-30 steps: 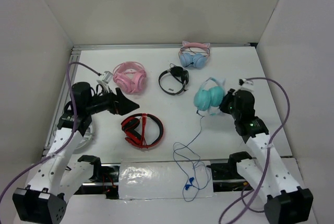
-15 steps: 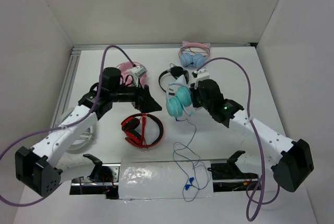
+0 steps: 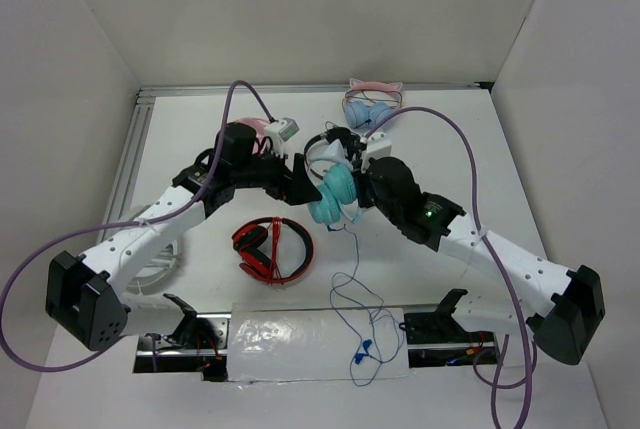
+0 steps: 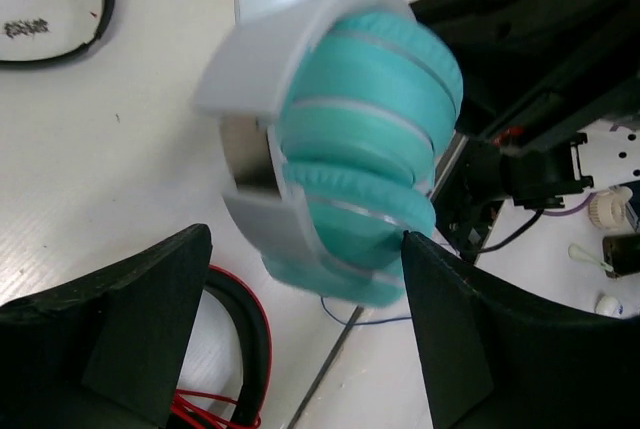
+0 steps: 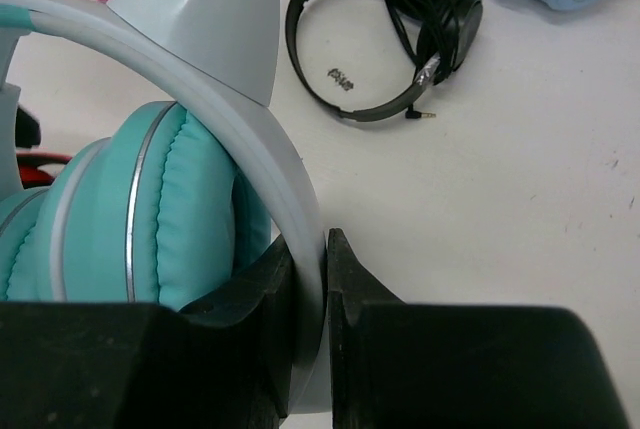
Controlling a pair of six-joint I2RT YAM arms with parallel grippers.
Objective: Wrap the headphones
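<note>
The teal headphones (image 3: 333, 192) hang above the middle of the table, ear cups pressed together. My right gripper (image 3: 362, 184) is shut on their white headband (image 5: 262, 139), just below a cat ear; in the right wrist view the right gripper (image 5: 325, 249) pinches the band edge-on. From the left, my left gripper (image 3: 305, 181) stands open with the ear cups (image 4: 360, 139) between its fingers. In the left wrist view the left gripper (image 4: 306, 239) has its right finger against the cups, the left finger apart. The thin blue cable (image 3: 356, 284) trails down to the table's front edge.
Red headphones (image 3: 272, 249) lie just below the left gripper. Black headphones (image 5: 385, 39) lie behind the held pair. A light-blue pair with pink ears (image 3: 370, 107) sits at the back. A pink pair (image 3: 252, 129) shows behind the left arm. A plastic-covered strip (image 3: 300, 344) runs along the front.
My right arm carried the teal headphones left to the table's middle. My left arm swung right until its open fingers straddle the ear cups, and its jaws have narrowed a little.
</note>
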